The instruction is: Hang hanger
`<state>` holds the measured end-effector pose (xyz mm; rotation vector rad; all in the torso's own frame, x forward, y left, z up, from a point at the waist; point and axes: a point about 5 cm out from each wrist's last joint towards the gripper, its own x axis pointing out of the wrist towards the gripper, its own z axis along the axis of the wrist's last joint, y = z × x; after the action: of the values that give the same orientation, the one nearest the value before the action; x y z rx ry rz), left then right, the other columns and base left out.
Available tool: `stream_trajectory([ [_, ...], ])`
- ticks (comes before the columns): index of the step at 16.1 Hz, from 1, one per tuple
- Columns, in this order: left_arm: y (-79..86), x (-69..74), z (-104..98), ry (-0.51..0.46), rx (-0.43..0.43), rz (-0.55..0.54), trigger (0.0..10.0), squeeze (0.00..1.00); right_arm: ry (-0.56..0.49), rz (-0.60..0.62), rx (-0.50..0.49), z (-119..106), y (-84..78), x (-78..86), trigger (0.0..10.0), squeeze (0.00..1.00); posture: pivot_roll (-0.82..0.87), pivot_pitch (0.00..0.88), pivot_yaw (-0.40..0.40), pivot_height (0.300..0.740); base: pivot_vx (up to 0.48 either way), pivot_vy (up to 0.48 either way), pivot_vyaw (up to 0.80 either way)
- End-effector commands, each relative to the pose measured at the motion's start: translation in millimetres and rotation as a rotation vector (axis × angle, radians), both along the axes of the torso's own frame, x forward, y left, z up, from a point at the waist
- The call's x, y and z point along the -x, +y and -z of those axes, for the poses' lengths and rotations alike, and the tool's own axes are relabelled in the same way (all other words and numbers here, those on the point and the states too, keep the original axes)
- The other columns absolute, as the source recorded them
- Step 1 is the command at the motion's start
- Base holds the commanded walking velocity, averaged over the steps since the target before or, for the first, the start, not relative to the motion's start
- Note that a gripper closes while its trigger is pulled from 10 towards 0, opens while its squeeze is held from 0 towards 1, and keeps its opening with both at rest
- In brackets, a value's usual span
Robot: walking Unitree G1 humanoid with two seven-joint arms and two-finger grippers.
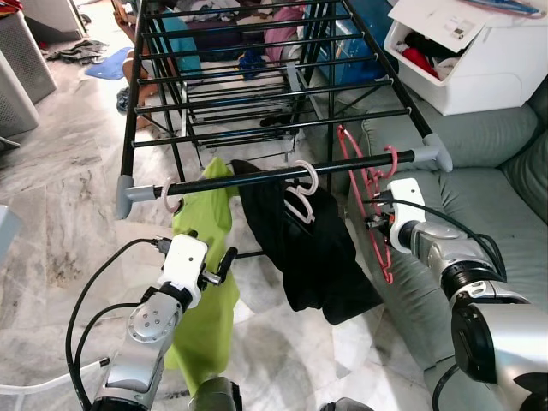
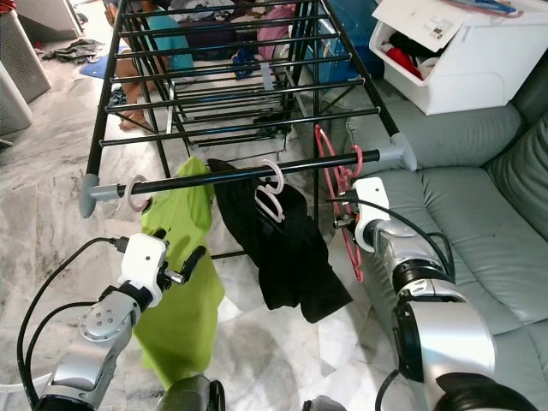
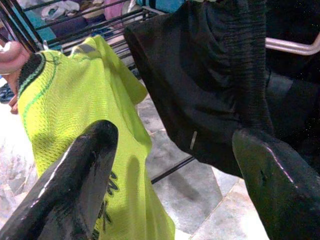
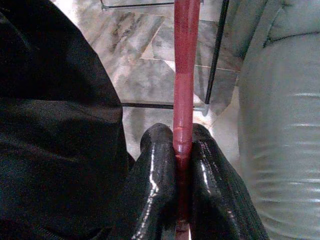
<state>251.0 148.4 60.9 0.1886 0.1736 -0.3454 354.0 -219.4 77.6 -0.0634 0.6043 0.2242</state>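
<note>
A red hanger (image 1: 383,253) hangs by its hook over the black front rail (image 1: 257,180) of a drying rack, near the rail's right end. My right gripper (image 1: 377,218) is shut on the hanger's lower bar; in the right wrist view its two fingers (image 4: 150,170) pinch the red hanger (image 4: 186,75) between them. My left gripper (image 1: 218,267) stands open in front of a lime green shirt (image 1: 205,291) that hangs from the rail's left part, with nothing between its fingers (image 3: 75,175). A black garment (image 1: 308,248) on a white hanger (image 1: 304,193) hangs at the middle.
A grey sofa (image 1: 488,197) stands close on the right, with a white box (image 1: 479,60) of clothes behind it. The rack's further rails (image 1: 257,86) are bare. Loose clothes (image 1: 81,51) lie on the marble floor at back left.
</note>
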Motion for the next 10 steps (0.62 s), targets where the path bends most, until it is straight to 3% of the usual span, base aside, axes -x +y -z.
stream_trajectory([
  [1,1.2,1.5,-1.4,0.008,-0.010,0.008,10.0,0.00,0.027,0.046,0.006,6.3,-2.8,3.4,10.0,0.00,0.13,0.000,0.003,0.740,0.000,0.000,0.00],
  [9,-4.3,-2.7,-2.3,0.022,-0.011,0.033,10.0,0.00,-0.023,0.163,0.049,4.0,-22.2,5.2,10.0,0.00,0.11,0.000,0.019,0.740,0.000,0.000,0.00],
  [10,-5.2,-2.4,-1.3,0.026,-0.011,0.034,10.0,0.00,-0.025,0.165,0.037,3.4,-21.8,4.8,10.0,0.68,0.11,0.000,0.019,0.740,0.000,0.000,0.00],
])
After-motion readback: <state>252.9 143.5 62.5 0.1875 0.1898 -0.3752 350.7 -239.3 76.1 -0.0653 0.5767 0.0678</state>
